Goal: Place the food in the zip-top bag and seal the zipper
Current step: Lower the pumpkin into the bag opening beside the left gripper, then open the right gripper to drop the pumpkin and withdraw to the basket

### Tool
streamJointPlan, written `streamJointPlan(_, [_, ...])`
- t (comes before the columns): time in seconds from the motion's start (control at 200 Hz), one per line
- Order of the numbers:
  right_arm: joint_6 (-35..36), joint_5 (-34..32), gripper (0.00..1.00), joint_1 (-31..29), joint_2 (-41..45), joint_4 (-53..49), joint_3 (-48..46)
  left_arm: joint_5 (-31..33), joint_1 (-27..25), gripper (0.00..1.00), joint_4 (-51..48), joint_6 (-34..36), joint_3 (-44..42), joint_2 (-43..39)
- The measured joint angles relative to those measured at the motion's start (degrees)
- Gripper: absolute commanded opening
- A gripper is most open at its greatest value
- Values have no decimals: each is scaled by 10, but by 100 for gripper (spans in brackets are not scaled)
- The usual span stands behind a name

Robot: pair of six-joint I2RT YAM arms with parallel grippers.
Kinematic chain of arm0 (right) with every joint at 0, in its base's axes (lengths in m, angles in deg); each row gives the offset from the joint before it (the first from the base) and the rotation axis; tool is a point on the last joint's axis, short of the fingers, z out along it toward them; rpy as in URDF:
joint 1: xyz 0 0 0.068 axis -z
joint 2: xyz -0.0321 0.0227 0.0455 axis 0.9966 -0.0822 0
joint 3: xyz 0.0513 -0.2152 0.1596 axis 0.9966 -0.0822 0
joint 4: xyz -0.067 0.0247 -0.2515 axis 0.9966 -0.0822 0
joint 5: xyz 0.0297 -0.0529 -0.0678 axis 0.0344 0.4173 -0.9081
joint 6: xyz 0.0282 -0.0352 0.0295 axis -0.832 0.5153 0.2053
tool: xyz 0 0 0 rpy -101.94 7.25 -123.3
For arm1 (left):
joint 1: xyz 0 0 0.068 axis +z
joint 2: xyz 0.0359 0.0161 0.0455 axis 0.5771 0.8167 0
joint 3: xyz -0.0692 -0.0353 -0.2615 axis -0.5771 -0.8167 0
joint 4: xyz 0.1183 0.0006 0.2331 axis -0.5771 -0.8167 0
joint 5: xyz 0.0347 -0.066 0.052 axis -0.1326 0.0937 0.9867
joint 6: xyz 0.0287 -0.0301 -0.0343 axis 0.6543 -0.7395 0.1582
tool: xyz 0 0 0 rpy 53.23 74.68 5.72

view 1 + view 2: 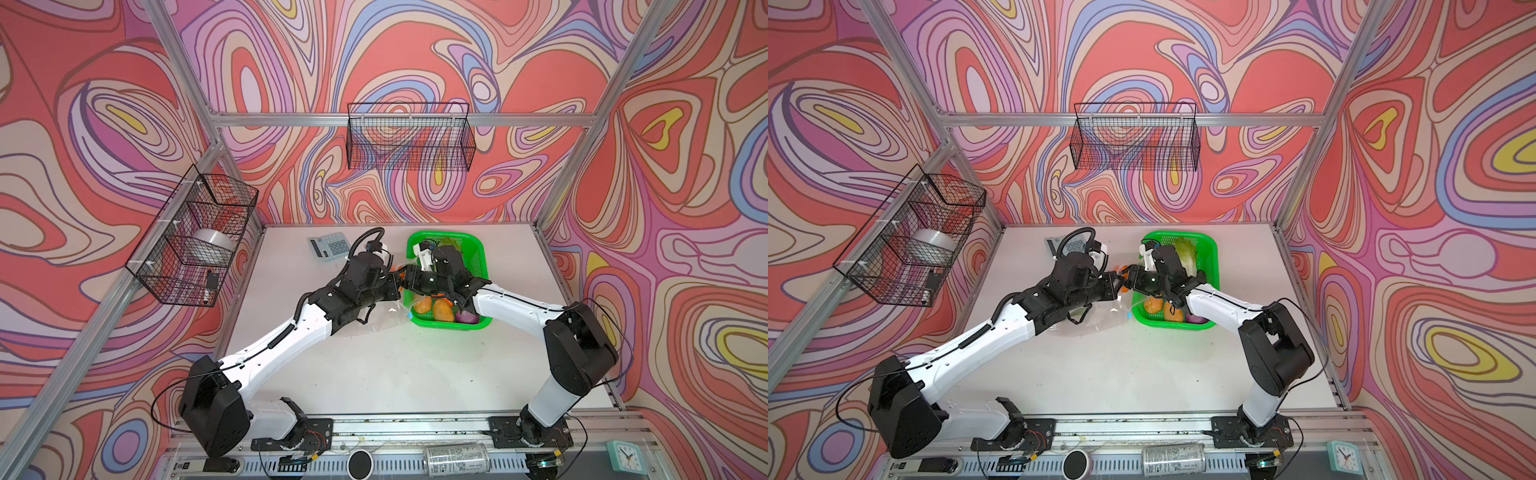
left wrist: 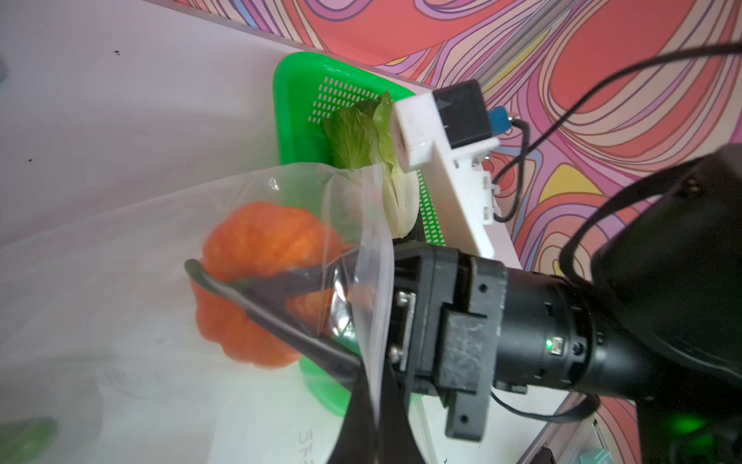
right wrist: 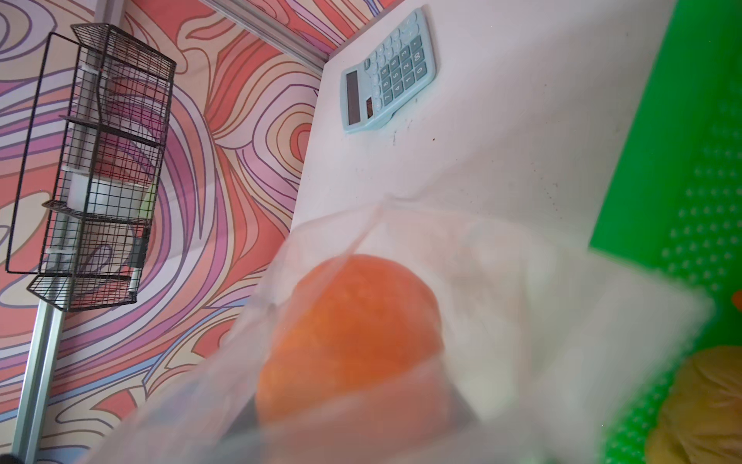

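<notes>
Right gripper point(image 1: 401, 276): half-closed around a small ribbed orange toy pumpkin point(image 2: 261, 241), one black finger point(image 2: 281, 327) laid across its near side, the other finger hidden behind it. Left gripper point(image 2: 371, 422): pinched tight on the mouth edge of a large clear crinkly plastic zip-top bag point(image 2: 120, 281), with that edge raised off the white tabletop point(image 1: 415, 365).

Pumpkin inside the raised bag mouth, visible through the film in both wrist views, just beside the left wall of a green perforated plastic basket point(image 1: 480, 253). Pale translucent zip strip point(image 2: 375, 241) parted at the mouth, running down into the left gripper's pinch. Rest of the bag slack on the table under the left forearm, wrinkled and glossy in both top views. Tiny light-blue slider tab point(image 1: 409, 316) at the bag's edge, close to the basket's near-left corner.

Inside the basket: pale-green napa cabbage point(image 2: 357, 132) at the far end; one tan potato point(image 1: 423, 306) touching another tan potato point(image 1: 443, 311), and a purple onion point(image 1: 467, 318) at the near end.

Light-blue calculator point(image 3: 387, 76) flat near the table's back-left corner, well apart from the bag.
</notes>
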Motion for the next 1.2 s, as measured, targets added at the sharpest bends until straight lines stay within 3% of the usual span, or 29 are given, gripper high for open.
streamJointPlan(0.12, [1,-1,68,-1,-9,-12,14,12,-1,0,-4,5,0,0])
streamJointPlan(0.275, [4,-7,79,0,-8,-34,14,30,-1,0,-5,8,0,0])
streamJointPlan(0.676, [48,-26,77,-2,71,-103,33,103,2,0,-17,8,-14,-33])
streamJointPlan(0.881, [73,-32,77,40,108,-152,74,122,7,0,-17,7,-34,-55])
streamJointPlan(1.202, [163,-173,76,87,121,-326,147,129,21,0,-17,5,-63,-60])
